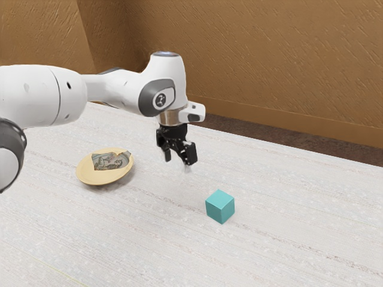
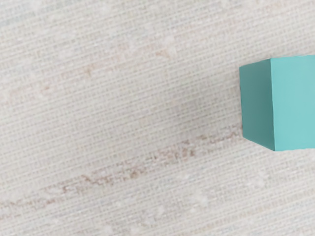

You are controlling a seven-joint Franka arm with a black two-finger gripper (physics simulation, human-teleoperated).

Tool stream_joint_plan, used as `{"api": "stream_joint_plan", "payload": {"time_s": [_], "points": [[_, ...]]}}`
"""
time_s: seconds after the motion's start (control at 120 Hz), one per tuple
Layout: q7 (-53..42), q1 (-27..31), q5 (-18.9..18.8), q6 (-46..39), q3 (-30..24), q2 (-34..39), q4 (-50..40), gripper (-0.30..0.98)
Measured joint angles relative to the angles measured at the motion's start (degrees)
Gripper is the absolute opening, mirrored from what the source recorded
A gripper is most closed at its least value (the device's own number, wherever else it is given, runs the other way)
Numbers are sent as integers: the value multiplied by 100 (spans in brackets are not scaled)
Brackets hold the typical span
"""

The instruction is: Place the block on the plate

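Observation:
My black gripper (image 1: 178, 161) hangs above the table with its fingers apart and nothing between them. The teal block (image 1: 220, 207) rests on the table, lower and toward the exterior view's right from the gripper, not touching it. In the wrist view, part of the block (image 2: 294, 103) shows, cut off by the picture's edge. A shallow yellow plate (image 1: 88, 175) is on the table toward the exterior view's left from the gripper.
A grey-brown patterned piece with an irregular outline (image 1: 106, 161) lies on the plate. The whitish table (image 1: 149, 239) extends around the block and plate. Behind its far edge stands a brown textured wall (image 1: 269, 72).

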State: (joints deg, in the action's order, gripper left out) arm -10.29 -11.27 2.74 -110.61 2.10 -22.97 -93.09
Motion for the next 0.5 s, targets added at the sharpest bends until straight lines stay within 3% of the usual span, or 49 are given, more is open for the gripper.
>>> {"api": "stream_joint_plan", "payload": {"time_s": [0.217, 0.5], "points": [[424, -748, 9, -200, 72, -772, 740, 69], [1273, -1143, -266, -696, 122, -927, 422, 69]]}}
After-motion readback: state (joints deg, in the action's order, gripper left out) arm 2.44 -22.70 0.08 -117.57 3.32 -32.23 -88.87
